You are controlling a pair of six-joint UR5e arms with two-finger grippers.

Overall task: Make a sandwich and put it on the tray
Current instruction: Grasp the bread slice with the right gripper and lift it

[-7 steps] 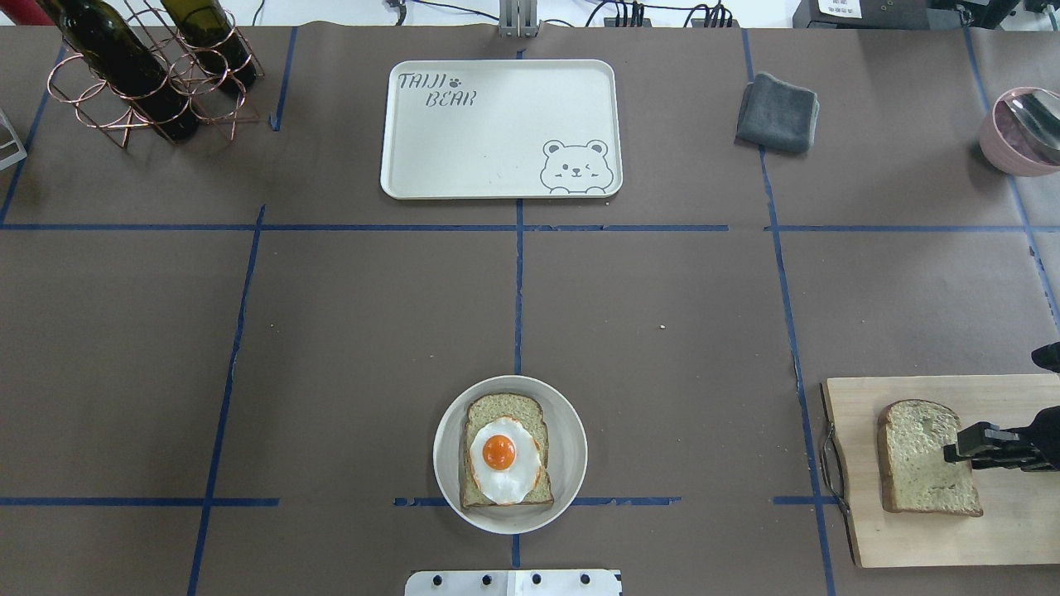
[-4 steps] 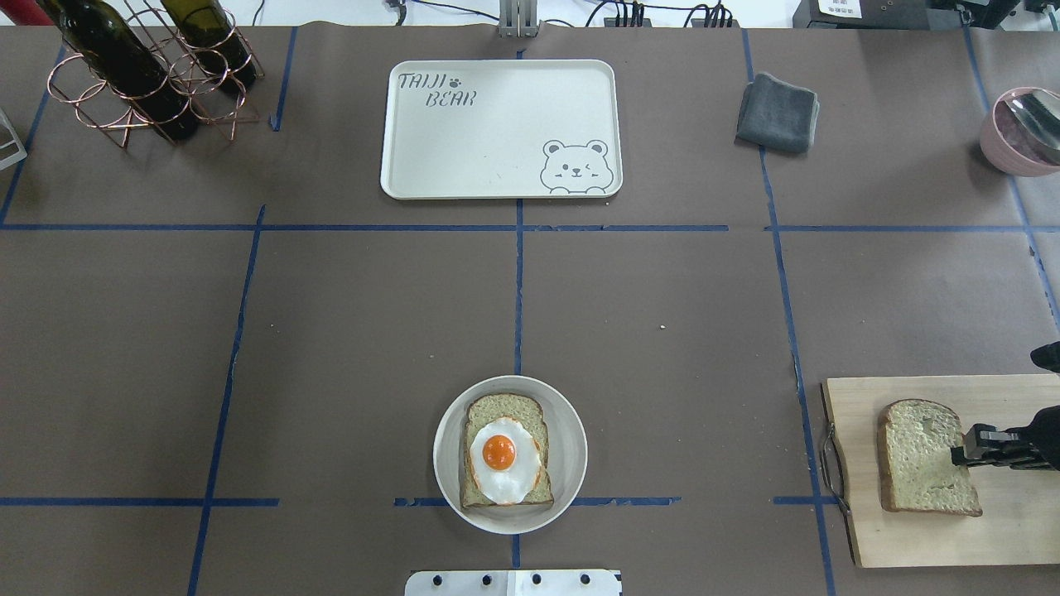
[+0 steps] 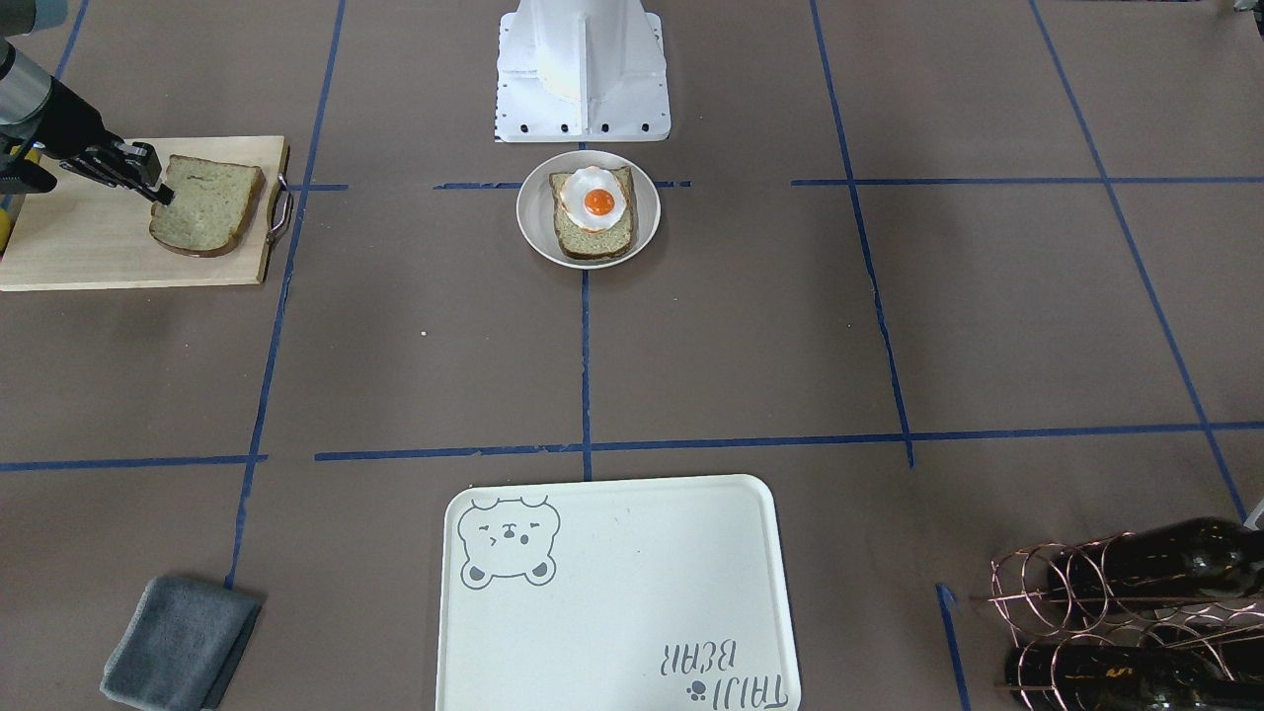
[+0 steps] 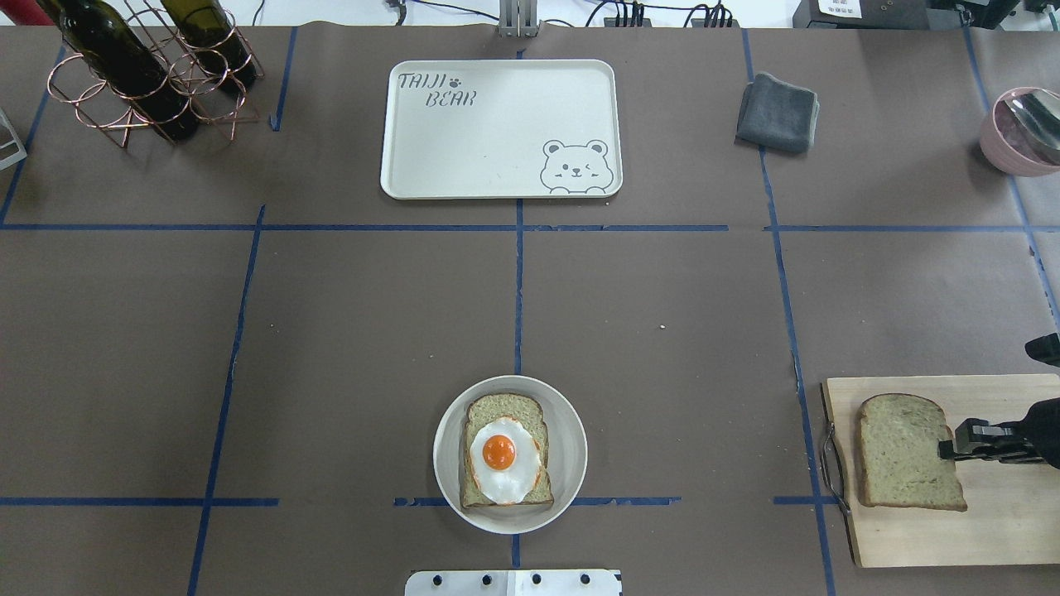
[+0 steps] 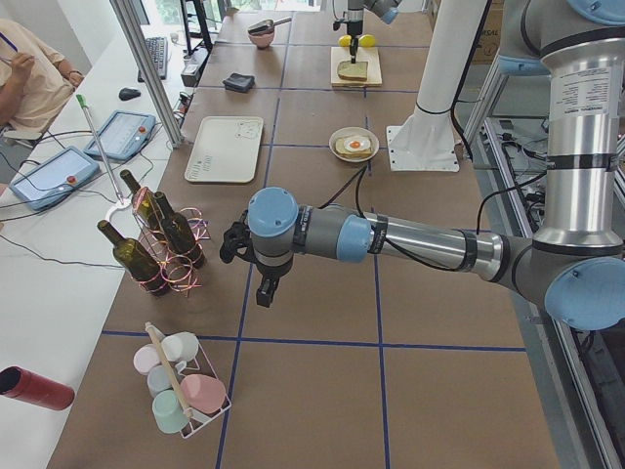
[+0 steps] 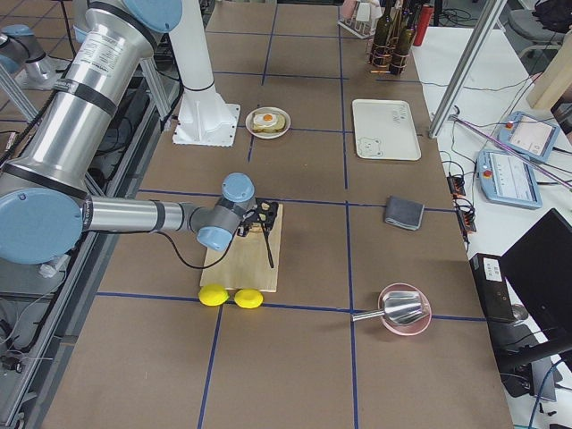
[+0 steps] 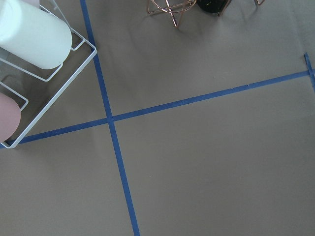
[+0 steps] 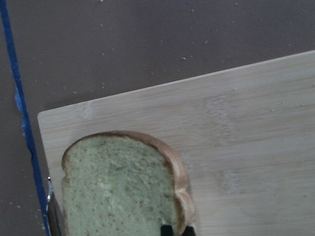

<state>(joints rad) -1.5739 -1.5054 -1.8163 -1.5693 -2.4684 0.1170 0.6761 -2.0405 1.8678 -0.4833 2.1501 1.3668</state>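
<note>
Surface (image 4: 662,290): matt brown paper, blue tape (image 4: 519,290) lines. Cutting board (image 4: 1010,530): pale wood, visible grain, matt. Bread slice (image 4: 903,451): rough porous crumb, brown crust. Egg (image 4: 501,463): glossy yolk, smooth white. Plate (image 4: 567,451), tray (image 4: 497,149): smooth matt off-white, plastic-looking. Cloth (image 4: 777,112): grey, soft nap. Rack (image 4: 157,74): shiny copper wire. Bottles (image 4: 124,64): dark glossy glass.

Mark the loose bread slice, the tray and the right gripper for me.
loose bread slice (image 4: 907,451): overhead view, middle of its top face.
tray (image 4: 497,136): overhead view, bare middle of its floor.
right gripper (image 4: 946,449): overhead view, between the fingertips at the slice's right crust.
</note>
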